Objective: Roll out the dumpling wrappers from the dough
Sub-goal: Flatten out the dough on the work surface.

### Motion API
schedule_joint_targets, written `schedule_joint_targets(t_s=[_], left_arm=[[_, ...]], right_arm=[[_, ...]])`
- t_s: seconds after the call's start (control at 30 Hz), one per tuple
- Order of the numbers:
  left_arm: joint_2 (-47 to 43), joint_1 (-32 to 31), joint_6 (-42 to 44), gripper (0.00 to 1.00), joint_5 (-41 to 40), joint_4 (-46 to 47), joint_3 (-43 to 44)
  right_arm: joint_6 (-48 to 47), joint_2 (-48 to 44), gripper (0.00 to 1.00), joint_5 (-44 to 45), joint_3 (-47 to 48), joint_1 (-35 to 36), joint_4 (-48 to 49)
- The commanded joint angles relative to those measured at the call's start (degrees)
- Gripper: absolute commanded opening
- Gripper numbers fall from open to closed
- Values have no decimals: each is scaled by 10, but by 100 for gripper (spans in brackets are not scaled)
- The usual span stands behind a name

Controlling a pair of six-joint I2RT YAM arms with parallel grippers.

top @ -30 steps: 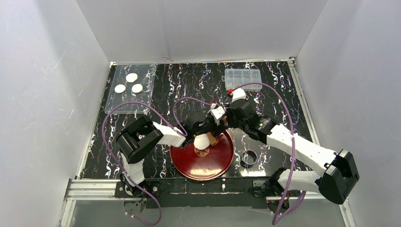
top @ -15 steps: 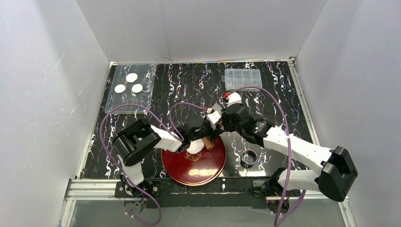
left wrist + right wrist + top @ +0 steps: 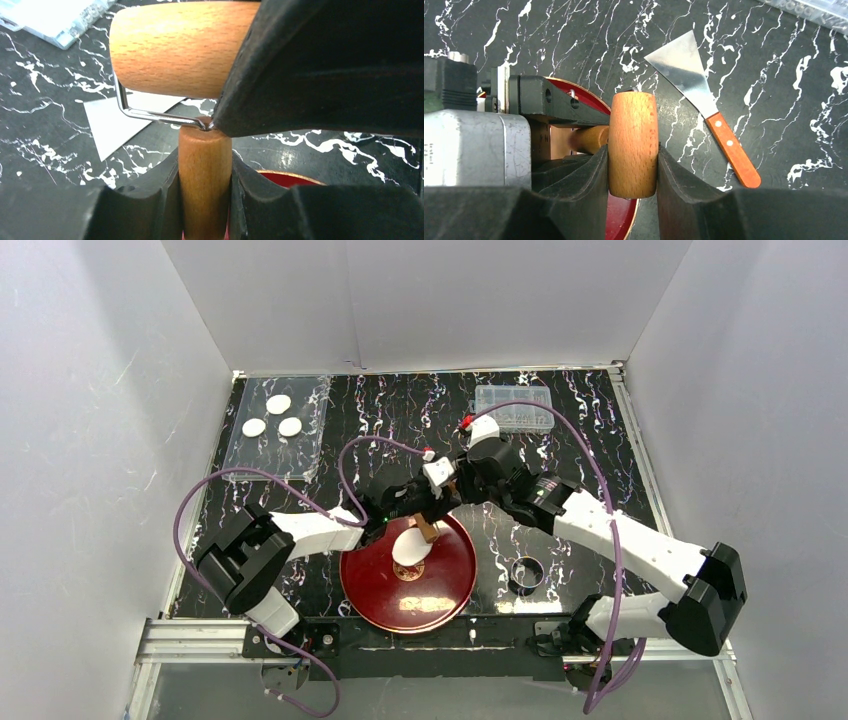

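A wooden roller (image 3: 428,530) is held by both grippers over the back of the red plate (image 3: 450,585). My left gripper (image 3: 205,167) is shut on the roller's handle (image 3: 205,150). My right gripper (image 3: 633,162) is shut on the roller's drum (image 3: 633,135), which also fills the top of the left wrist view (image 3: 175,47). The dough (image 3: 409,546), a white flattened piece, lies on the plate just in front of the roller. Three dumpling wrappers (image 3: 278,403) lie on a clear sheet (image 3: 270,462) at the back left.
A metal spatula (image 3: 684,75) with a wooden handle (image 3: 734,155) lies on the black marbled table behind the plate. A clear plastic box (image 3: 514,407) stands at the back right. A ring cutter (image 3: 526,573) lies right of the plate.
Both grippers have carried the roller to the left and slightly back. The red plate and the dough have shifted left too. The left arm is still bent.
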Motion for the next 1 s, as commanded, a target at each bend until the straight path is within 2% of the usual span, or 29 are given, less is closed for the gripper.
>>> schedule_joint_targets(t_s=[0.0,0.1,0.27,0.5,0.7,0.97], left_arm=[[2,8,-35,0,-15,-45,-6],[3,8,-39,0,-16,-2,-44],[28,8,-26,0,-27,31,-65],[56,0,-20,0,-29,34,-81],[38,-22,-11,0,-70,73,-174],[22,-23,-45,0,-118,19,-199]], right_arm=[[6,21,1,-162,-15,57,56],[24,25,1,-165,-41,57,76],[35,34,1,-144,-56,58,57],[41,23,1,-129,-83,67,40],[63,43,1,-126,-110,108,60],[68,88,1,-146,-90,124,72]])
